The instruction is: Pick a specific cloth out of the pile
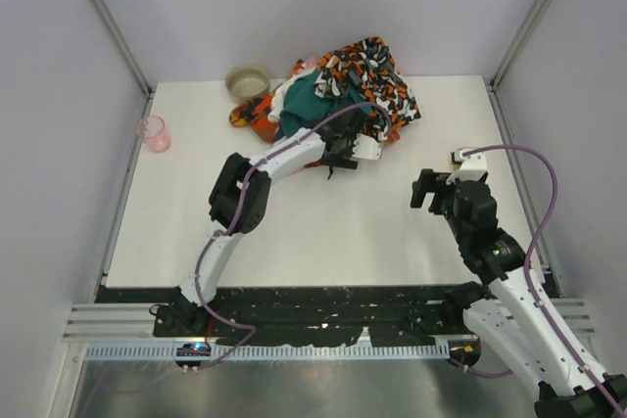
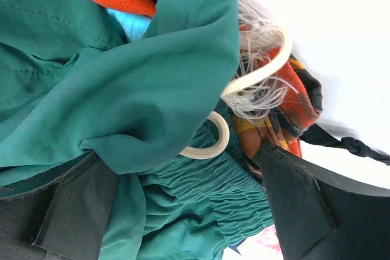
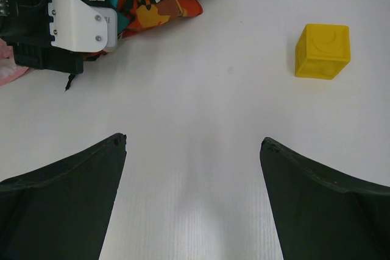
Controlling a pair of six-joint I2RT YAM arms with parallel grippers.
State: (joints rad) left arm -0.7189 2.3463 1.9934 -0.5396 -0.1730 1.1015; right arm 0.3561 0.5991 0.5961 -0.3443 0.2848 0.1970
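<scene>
The pile (image 1: 338,95) lies at the back middle of the table: dark teal-green, orange-black-white patterned and pink pieces. My left gripper (image 1: 343,151) is pushed into its front edge. In the left wrist view the gripper (image 2: 183,168) is wide open, with the gathered dark teal-green cloth (image 2: 140,89) and a white cord (image 2: 210,144) between the fingers (image 2: 79,211). Only a small patch of the bright turquoise-blue cloth (image 2: 131,24) shows, under the teal fold. My right gripper (image 1: 423,188) is open and empty over bare table (image 3: 194,140), to the right of the pile.
A beige bowl (image 1: 248,81) stands left of the pile. A clear pink cup (image 1: 153,132) is at the left table edge. A yellow block (image 3: 323,50) sits ahead of the right gripper. Frame posts stand at the back corners.
</scene>
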